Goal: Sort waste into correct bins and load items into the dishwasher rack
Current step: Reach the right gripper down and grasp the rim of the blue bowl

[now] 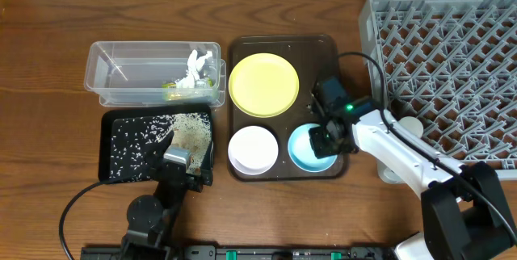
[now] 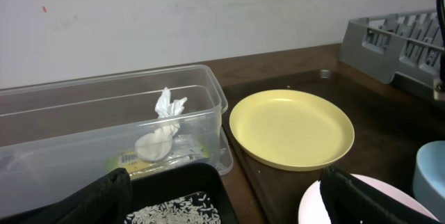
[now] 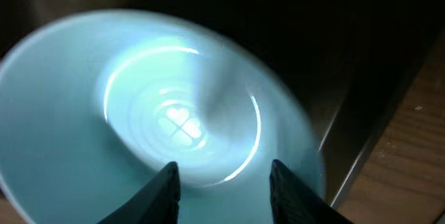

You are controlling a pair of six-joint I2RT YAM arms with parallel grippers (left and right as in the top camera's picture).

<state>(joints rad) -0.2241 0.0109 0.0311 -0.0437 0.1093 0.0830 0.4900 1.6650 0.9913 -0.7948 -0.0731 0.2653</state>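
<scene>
the grey dishwasher rack (image 1: 444,50) sits on the table (image 1: 48,18) ahead-right of the right hand (image 1: 323,140), the brown serving tray (image 1: 323,58) lies under that hand, and the clear tub (image 1: 121,70) lies ahead of the left hand (image 1: 179,161), which hangs with fingers spread and empty over the black tray (image 1: 103,143). the yellow plate (image 1: 263,85) is ahead-left of the right hand, the white bowl (image 1: 253,148) just left of it, and the light-blue bowl (image 3: 139,113), blurred, is beneath its parted fingers. crumpled white paper (image 2: 163,123) and a green wrapper (image 1: 172,92) lie in the tub, and rice grains (image 1: 190,127) are strewn just ahead of the left hand.
</scene>
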